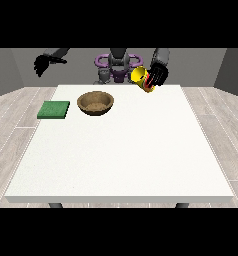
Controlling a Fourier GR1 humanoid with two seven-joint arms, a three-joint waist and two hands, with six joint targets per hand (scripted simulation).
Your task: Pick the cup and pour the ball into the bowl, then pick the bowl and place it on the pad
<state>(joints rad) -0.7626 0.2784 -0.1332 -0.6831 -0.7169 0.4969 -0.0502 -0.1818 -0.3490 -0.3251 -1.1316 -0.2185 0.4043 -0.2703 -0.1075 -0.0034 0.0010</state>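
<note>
The cup (142,80) is off the table, tilted mouth toward the bowl (95,103), clasped by the hand at the view's right (157,75), so you can pour; the other hand (41,65) hangs idle, fingers unreadable, near the pad (54,110).

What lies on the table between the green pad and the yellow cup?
In the front view, the brown bowl stands between the green pad and the cup.

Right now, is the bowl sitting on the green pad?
No, the bowl rests on the white table, beside the green pad and apart from it.
</note>
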